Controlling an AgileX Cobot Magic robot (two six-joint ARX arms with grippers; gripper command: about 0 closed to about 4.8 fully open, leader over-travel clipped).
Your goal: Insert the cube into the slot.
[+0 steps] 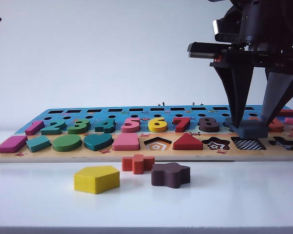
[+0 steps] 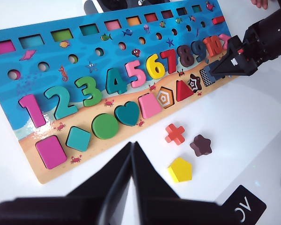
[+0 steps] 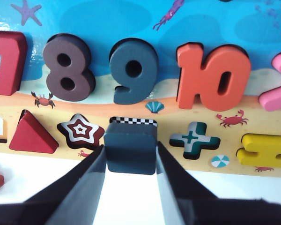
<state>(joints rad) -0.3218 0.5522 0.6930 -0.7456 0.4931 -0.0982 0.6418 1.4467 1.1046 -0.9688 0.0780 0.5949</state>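
The cube (image 3: 130,149), a flat navy-blue block, is clamped between the fingers of my right gripper (image 3: 130,157). It hangs just above the slot (image 3: 132,121), whose checkered floor shows as a strip beyond the block. In the exterior view the cube (image 1: 250,129) floats over the checkered slot (image 1: 249,144) near the board's right end, with the right gripper (image 1: 254,126) pointing down on it. My left gripper (image 2: 132,149) is shut and empty, hovering over the white table in front of the board, far from the slot.
The wooden puzzle board (image 1: 136,154) holds numbers and shapes. The star recess (image 3: 80,131) and cross recess (image 3: 193,139) flank the slot. Loose on the table lie a yellow pentagon (image 1: 96,179), an orange cross (image 1: 137,164) and a maroon star block (image 1: 170,175).
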